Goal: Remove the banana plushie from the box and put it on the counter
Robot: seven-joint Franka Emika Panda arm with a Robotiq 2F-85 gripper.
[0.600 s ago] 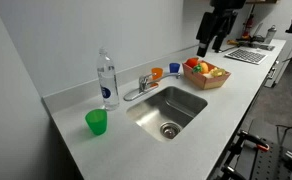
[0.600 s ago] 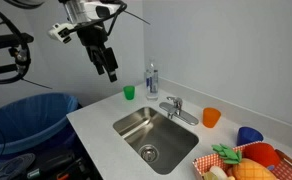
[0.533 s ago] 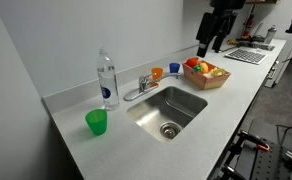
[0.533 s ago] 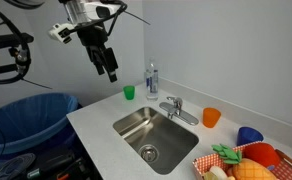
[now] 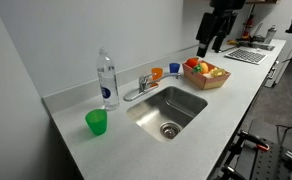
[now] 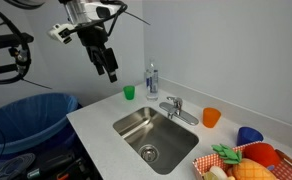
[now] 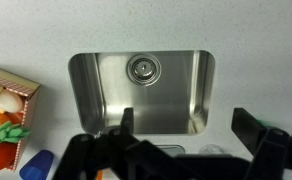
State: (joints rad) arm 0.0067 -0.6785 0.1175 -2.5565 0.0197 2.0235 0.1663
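Wrist view: my gripper (image 7: 186,135) gapes wide and empty over the sink (image 7: 166,95), the box (image 7: 16,88) of toy fruits (image 7: 1,128) off to one side, the banana plushie indistinguishable to me among them, while in both exterior views the arm (image 6: 83,14) hangs high above the counter (image 6: 96,127), fingers down.

The counter (image 5: 191,140) carries a box (image 5: 212,82), water bottle (image 5: 107,80), green cup (image 5: 96,122) and orange cup (image 5: 157,73).

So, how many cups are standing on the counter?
3. The green cup stands by the water bottle, the orange cup by the tap, the blue cup between it and the box. More could hide behind the box.
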